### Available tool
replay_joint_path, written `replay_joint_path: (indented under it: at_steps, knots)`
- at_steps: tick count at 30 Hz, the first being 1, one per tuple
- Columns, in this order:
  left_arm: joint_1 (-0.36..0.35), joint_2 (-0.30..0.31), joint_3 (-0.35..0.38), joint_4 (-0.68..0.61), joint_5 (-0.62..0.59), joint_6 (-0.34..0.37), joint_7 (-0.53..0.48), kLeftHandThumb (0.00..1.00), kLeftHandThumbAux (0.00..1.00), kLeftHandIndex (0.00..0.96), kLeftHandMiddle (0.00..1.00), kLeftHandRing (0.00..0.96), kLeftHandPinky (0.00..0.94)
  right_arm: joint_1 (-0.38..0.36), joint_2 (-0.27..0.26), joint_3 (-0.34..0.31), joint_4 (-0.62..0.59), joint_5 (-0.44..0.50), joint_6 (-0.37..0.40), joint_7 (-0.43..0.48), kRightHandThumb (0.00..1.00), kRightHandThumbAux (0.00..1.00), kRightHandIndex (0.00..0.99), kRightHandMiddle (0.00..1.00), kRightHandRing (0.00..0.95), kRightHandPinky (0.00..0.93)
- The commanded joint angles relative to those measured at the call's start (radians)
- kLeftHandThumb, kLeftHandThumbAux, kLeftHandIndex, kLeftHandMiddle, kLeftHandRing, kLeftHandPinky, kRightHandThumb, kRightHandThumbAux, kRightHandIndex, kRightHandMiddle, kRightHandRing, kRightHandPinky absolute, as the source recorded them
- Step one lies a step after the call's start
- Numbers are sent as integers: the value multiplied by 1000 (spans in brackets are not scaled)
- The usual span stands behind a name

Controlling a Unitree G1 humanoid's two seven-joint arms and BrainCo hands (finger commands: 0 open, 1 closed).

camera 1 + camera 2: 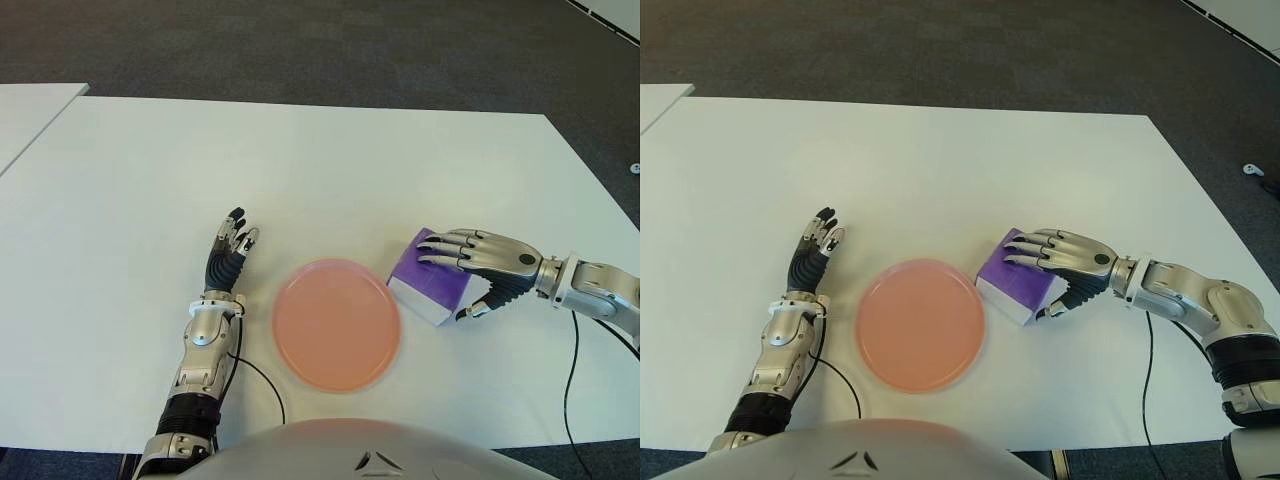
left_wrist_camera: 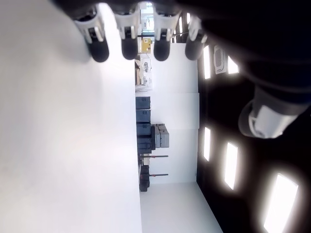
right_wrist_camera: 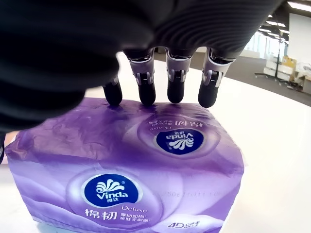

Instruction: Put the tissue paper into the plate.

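Note:
A purple tissue pack lies on the white table, just right of the empty pink plate. My right hand reaches in from the right and covers the pack. Four fingertips press on the far top edge, and the thumb sits against the near right corner. The wrist view shows the pack's printed purple wrapper filling the space under the palm. My left hand shows left of the plate, fingers stretched out and holding nothing.
A second white table's corner shows at the far left. Dark carpet lies beyond the table's far edge. Black cables trail from both forearms across the tabletop near the front edge.

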Motion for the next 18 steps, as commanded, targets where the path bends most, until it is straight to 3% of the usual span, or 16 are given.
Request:
replay_joint_path:
  at_steps: [1,14,18]
  knots:
    - [40,-7,-2,14,3,44,5,0,485,0,0,0,0,9,0,23,10,-31,-9,-1,359,289,0,0,0,0]
    - [40,-14,-1,10,-2,50,7,0,490,0,0,0,0,-7,22,60,43,-58,0,-22,358,283,0,0,0,0]
    - [40,-15,-4,16,2,40,6,0,484,0,0,0,0,-23,58,95,60,-92,22,-38,362,284,0,0,0,0]
